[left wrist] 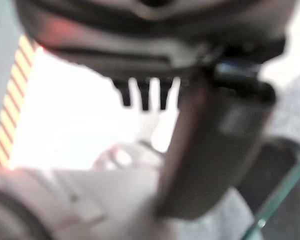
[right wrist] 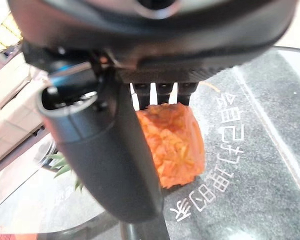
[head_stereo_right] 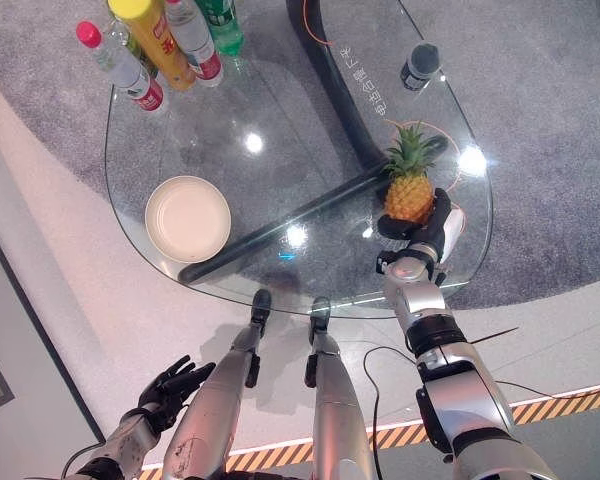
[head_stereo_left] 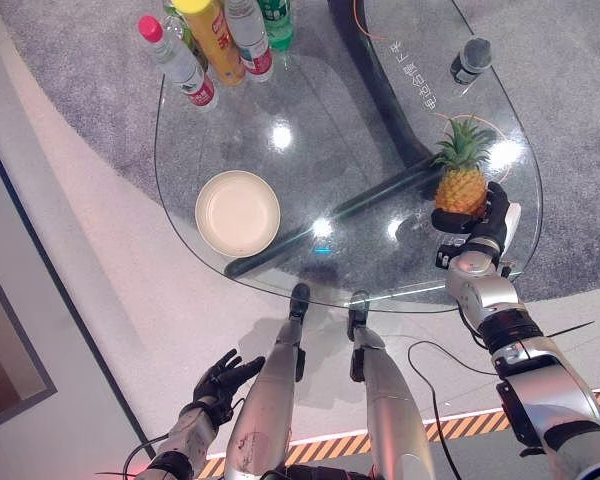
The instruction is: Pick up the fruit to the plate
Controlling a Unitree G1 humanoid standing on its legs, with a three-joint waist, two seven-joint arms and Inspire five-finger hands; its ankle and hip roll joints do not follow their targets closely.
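Bottles [head_stereo_left: 215, 40] stand in a cluster at the far left rim of the glass worktop [head_stereo_left: 310, 130], well beyond the plate [head_stereo_left: 237, 212], and most of their tops are cut off by the picture edge. We see the cream plate bare, near the worktop's near left edge. Below it, off the worktop and about level with it, our left hand [head_stereo_left: 220, 378] hangs with its fingers spread and holding nothing; its own wrist view gives only a dark blur of thumb and fingers, with a sliver of the glass edge in one corner. Right of the plate, across the middle of the glass, a dark bar of the base shows through. Further right lies the pineapple [head_stereo_left: 461, 185], on its side, well apart from the plate, near the right rim. Our right hand [head_stereo_left: 485, 218] is curled round its lower body from the near side. The right wrist view shows what the eye views cannot: the orange rind [right wrist: 172, 142] pressed against the fingers [right wrist: 165, 90], thumb alongside. A dark cylinder [head_stereo_left: 471, 58] sits beyond the pineapple; we cannot make out what it is.
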